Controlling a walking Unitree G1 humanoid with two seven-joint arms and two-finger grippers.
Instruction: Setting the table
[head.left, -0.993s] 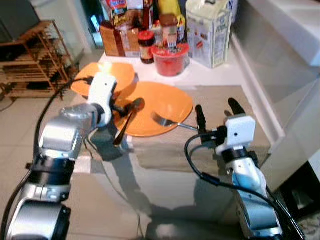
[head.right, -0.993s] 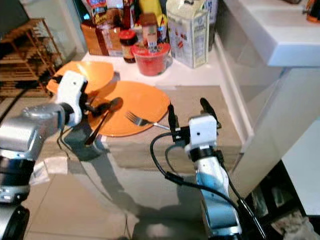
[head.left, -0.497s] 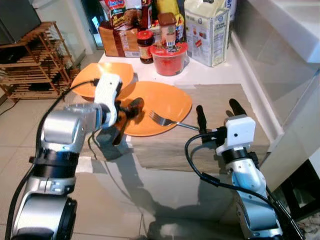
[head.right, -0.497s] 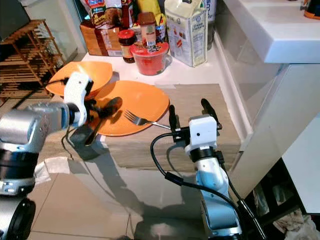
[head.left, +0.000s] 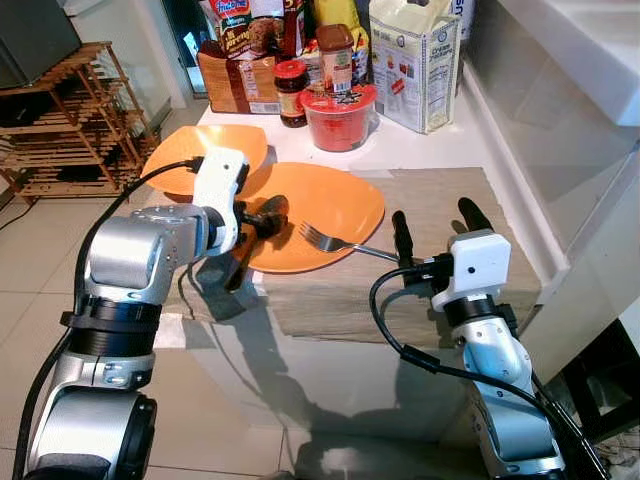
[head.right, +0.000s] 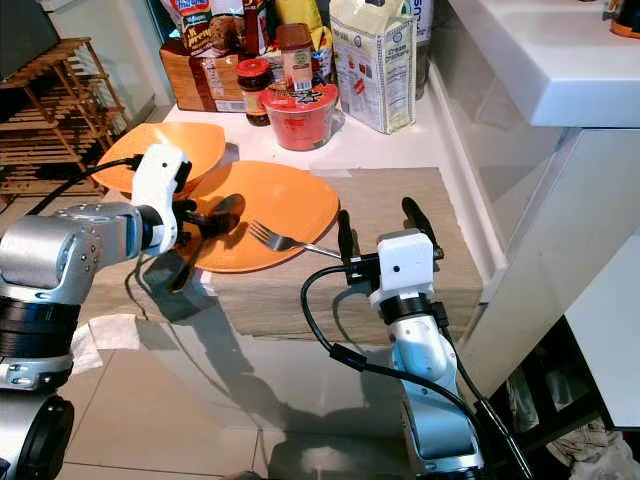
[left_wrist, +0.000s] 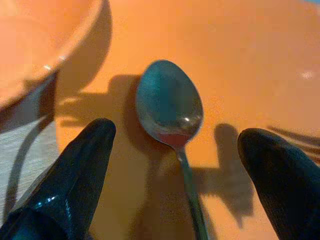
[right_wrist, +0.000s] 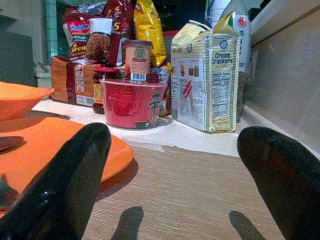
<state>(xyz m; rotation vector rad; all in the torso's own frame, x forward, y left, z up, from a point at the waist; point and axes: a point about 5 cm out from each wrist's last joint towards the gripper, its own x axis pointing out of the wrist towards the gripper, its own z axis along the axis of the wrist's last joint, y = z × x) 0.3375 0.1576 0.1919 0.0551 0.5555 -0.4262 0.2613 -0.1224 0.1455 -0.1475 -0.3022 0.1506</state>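
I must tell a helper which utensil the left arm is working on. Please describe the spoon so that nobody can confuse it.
Find the flat orange plate on the grey placemat. The spoon lies across the plate's left edge, between the left gripper's open fingers. Unlike the fork on the plate's right, it has a rounded bowl, not tines.

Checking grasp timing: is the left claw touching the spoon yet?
Apart. In the left wrist view, the left claw is open, orange plate visible between each finger and the spoon.
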